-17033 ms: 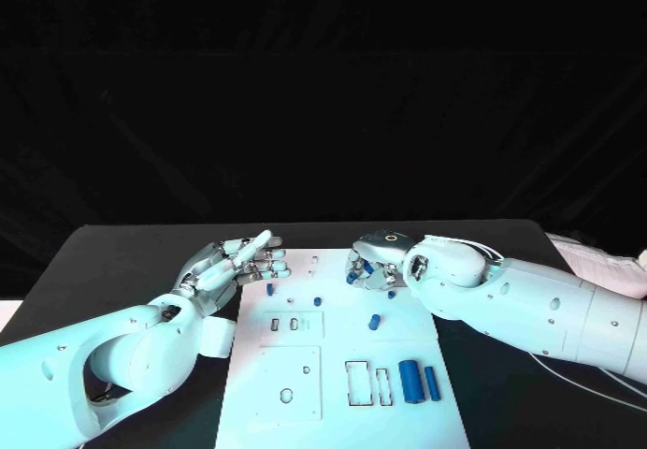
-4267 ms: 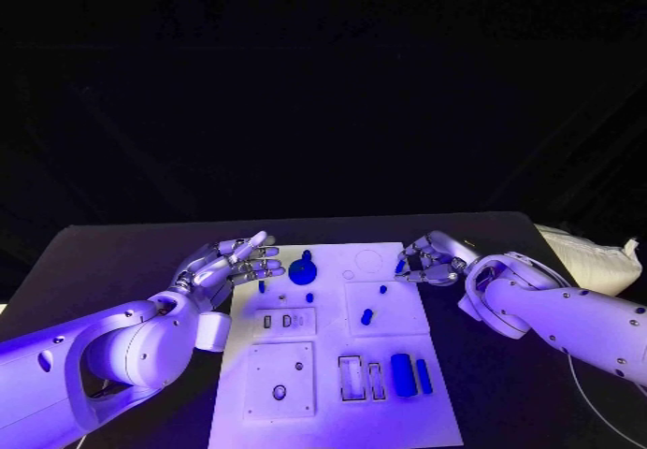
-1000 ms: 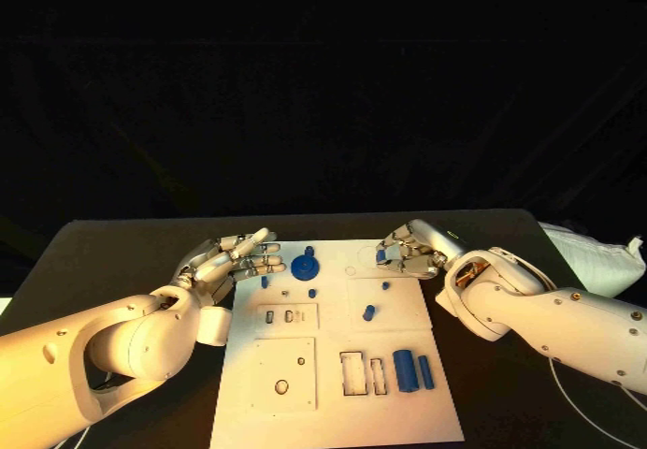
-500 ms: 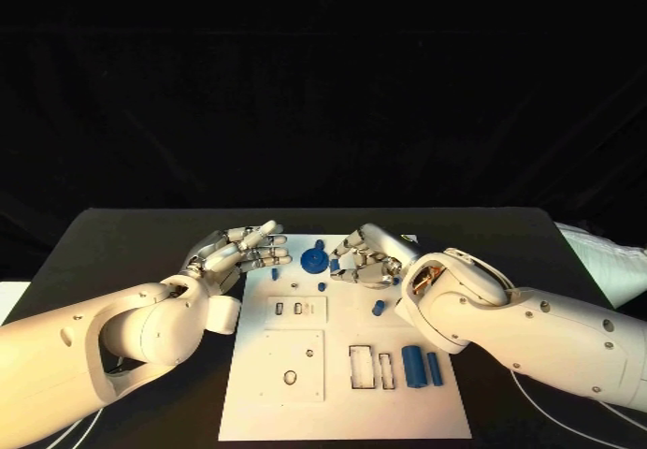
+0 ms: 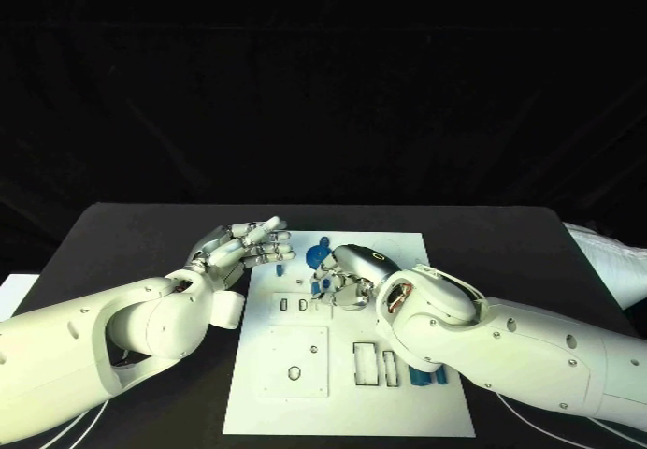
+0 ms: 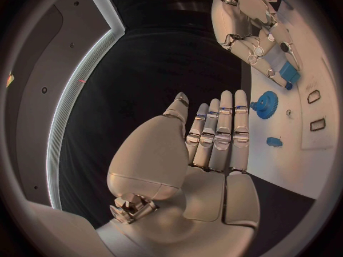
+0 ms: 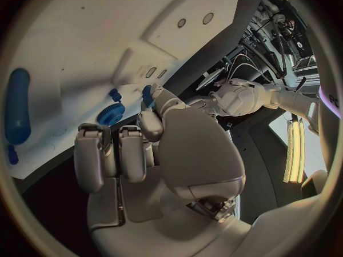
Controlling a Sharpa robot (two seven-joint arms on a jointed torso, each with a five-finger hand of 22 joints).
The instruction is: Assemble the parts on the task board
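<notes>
Silver right robot hand [image 5: 345, 277] over task board [image 5: 337, 393], fingers curled, grasp unclear; left robot hand [image 5: 246, 245] spread beside blue gear [image 5: 317, 258].

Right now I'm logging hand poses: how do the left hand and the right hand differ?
The left hand hovers at the task board's left edge with fingers straight and together, holding nothing; the right hand is over the board with fingers curled in. The left hand stands clear of the blue gear; the right hand is close beside it. Both are silver and white on white arms.
</notes>
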